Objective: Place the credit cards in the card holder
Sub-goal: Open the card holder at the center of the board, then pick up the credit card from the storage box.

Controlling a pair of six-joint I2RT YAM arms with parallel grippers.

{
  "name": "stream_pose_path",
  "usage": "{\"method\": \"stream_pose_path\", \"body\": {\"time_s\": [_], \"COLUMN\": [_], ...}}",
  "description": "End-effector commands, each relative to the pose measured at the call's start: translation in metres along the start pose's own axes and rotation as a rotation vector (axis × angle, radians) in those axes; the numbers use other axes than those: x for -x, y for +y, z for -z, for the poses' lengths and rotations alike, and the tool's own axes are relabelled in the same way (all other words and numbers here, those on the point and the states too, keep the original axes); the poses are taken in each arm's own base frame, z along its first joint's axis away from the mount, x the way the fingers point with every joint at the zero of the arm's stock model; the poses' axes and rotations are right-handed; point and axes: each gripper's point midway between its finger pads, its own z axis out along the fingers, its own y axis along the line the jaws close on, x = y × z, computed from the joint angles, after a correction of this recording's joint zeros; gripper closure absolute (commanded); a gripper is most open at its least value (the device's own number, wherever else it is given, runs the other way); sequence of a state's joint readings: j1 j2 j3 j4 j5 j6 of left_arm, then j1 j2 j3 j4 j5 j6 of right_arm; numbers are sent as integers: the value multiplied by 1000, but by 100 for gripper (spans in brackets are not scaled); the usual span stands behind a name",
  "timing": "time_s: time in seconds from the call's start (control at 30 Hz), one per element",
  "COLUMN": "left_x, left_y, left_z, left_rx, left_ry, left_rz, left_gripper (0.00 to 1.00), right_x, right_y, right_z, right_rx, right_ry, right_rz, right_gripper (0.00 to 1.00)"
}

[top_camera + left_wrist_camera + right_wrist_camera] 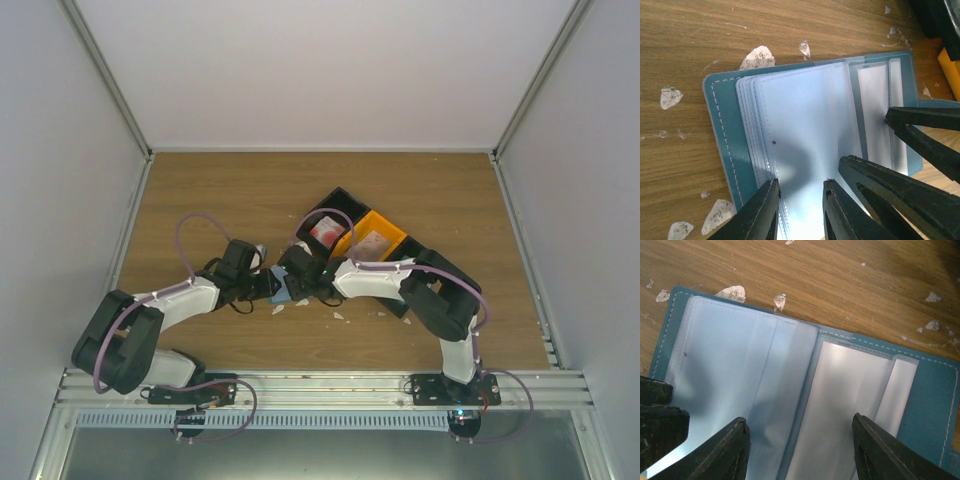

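Note:
The teal card holder (281, 291) lies open on the wooden table, its clear sleeves fanned out (805, 115) (730, 355). My left gripper (801, 184) hovers over the left stack of sleeves, its jaws a narrow gap apart with nothing pinched between them. My right gripper (800, 419) stands partly open, straddling the fold and the right-hand pocket (850, 390). Both grippers meet over the holder in the top view (268, 284) (297, 290). Credit cards lie farther back: a red-and-white one (325, 232) in a black bin and a pinkish one (372, 243) in an orange bin.
Small white scraps (757, 57) (731, 292) are scattered on the wood around the holder. The black bin (343, 196) and the orange bin (392, 225) sit just behind the right arm. The right gripper's black fingers (920, 140) cross the right side of the left wrist view.

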State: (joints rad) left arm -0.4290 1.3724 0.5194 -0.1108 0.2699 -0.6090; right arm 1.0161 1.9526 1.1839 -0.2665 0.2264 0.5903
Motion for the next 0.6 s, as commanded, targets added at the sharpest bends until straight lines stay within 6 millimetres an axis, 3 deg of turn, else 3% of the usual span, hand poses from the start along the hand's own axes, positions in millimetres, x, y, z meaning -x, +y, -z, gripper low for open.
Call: {"method": "stream_pose_path", "body": {"time_s": [0.0,0.2,0.4,0.57], "left_x": [4,17,28,31], "left_y": [-9,-40,-69,-75], "left_z": [8,17,20,7], "left_rx": [-36,-159,-286,-306], "left_ry": [-14,-30,-30,14], "left_rz": [-30,-73,-115,-116], "left_gripper": [72,71,70,69], "right_x": [-11,27,46,54], "right_y": [-7,0,-15,-33], "right_z": [12,46,69,84], "right_rx": [25,140,197,232], "right_ry": [93,20,-22,-52], "right_rz": [8,-20,-24,-14], "right_gripper": [45,46,48,50]}}
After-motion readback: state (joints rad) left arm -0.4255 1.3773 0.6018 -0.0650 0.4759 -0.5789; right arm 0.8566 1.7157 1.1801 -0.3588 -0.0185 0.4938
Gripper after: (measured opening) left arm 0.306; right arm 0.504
